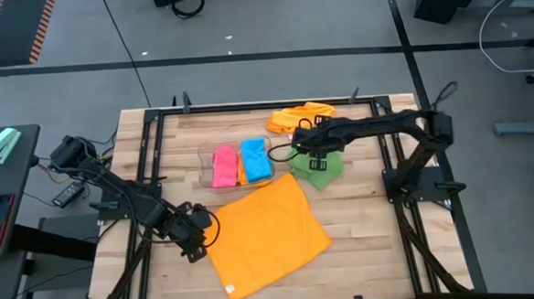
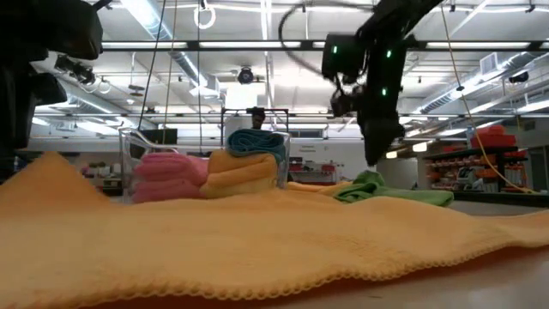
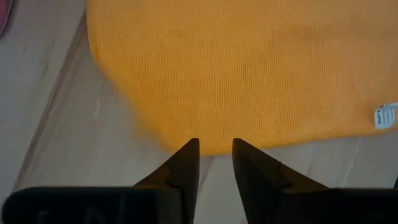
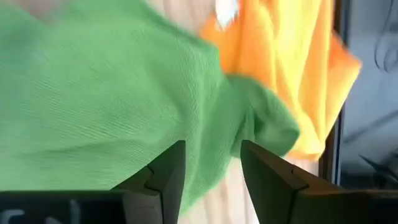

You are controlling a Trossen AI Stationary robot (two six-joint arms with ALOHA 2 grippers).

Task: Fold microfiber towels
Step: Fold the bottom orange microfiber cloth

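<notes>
A large orange towel [image 1: 267, 232] lies spread flat on the near middle of the table, its white tag [image 3: 385, 116] at one edge. My left gripper [image 1: 196, 247] [image 3: 214, 148] is open, its tips just over the towel's left edge, with bare wood below them. A crumpled green towel [image 1: 321, 171] [image 4: 93, 93] lies right of the bin. My right gripper [image 1: 316, 162] [image 4: 211, 149] hangs open above it, and in the low view it [image 2: 375, 159] stands clear of the green towel [image 2: 390, 190].
A clear bin [image 1: 204, 166] at the table's middle back holds folded pink [image 1: 223, 166], orange and blue [image 1: 255, 159] towels. A crumpled orange towel lies at the far edge. Bare wood [image 1: 364, 254] shows at the near right.
</notes>
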